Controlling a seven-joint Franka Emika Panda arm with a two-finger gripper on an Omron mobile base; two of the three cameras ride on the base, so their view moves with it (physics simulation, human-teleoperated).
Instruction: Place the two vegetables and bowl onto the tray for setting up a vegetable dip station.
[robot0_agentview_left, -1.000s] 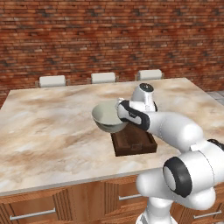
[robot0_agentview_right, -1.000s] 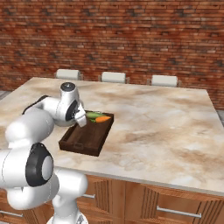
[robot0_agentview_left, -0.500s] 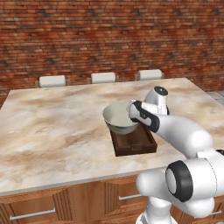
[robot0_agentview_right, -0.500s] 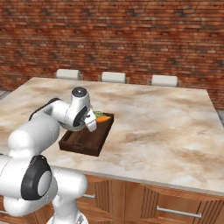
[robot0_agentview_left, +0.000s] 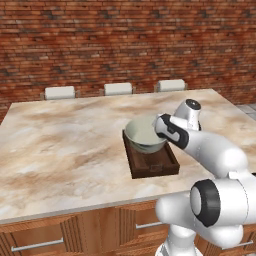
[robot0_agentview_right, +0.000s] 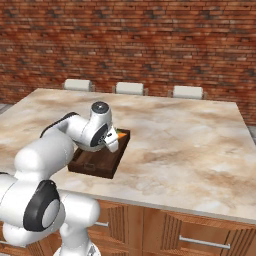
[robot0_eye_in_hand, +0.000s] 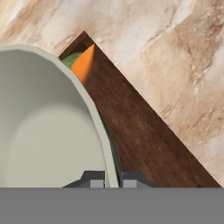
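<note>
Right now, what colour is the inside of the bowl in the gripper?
Pale off-white, lighter than the grey-green outside of the bowl; clearest in the hand view.

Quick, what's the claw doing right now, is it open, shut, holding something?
Claw: shut on the rim of the bowl, holding it over the tray.

pale grey-green bowl (robot0_agentview_left: 144, 135), dark brown tray (robot0_agentview_left: 152, 163), orange carrot (robot0_eye_in_hand: 84, 63), marbled beige counter (robot0_agentview_left: 65, 150)

No readable text, no labels, no brands, no numbers
</note>
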